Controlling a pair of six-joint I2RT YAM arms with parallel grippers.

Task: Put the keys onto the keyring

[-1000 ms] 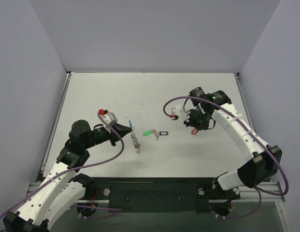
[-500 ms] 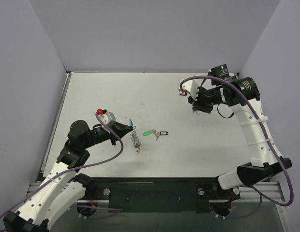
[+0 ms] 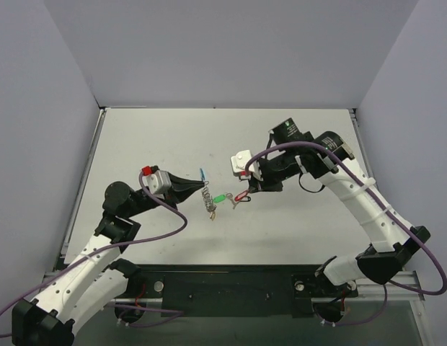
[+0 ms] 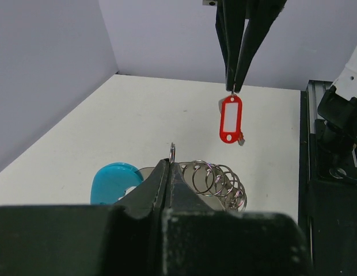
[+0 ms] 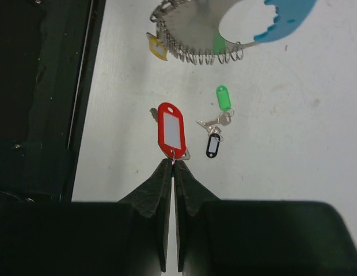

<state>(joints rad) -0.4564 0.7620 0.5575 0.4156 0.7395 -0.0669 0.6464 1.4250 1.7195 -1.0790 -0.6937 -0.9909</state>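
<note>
where the white counter (image 3: 137, 144) runs back to plain pale grey-violet walls (image 3: 223, 50) on three sides, a dark rail (image 3: 231, 285) closes its near edge; the surface is matt and faintly scuffed; over its middle the left claw (image 4: 168, 165) is closed tight, its tips pinching one small ring of the keyring (image 4: 216, 181), whose coil of silvery loops hangs off the counter with the blue tag (image 4: 112, 181) at one end and the yellow piece (image 5: 157, 47) at the other; the right claw (image 5: 171, 162) is likewise pressed shut, gripping the little ring of the red-tagged key (image 5: 171, 132), which dangles just beside the keyring without touching it; the green-tagged key (image 5: 223, 98) and the black-tagged key (image 5: 213, 145) lie together on the counter below, their metal ends touching; the red key's blade is mostly hidden behind its tag; the right wrist view cuts off the top of the keyring and part of the blue tag; from above the black tag is too small and crowded by the red one to make out.
</note>
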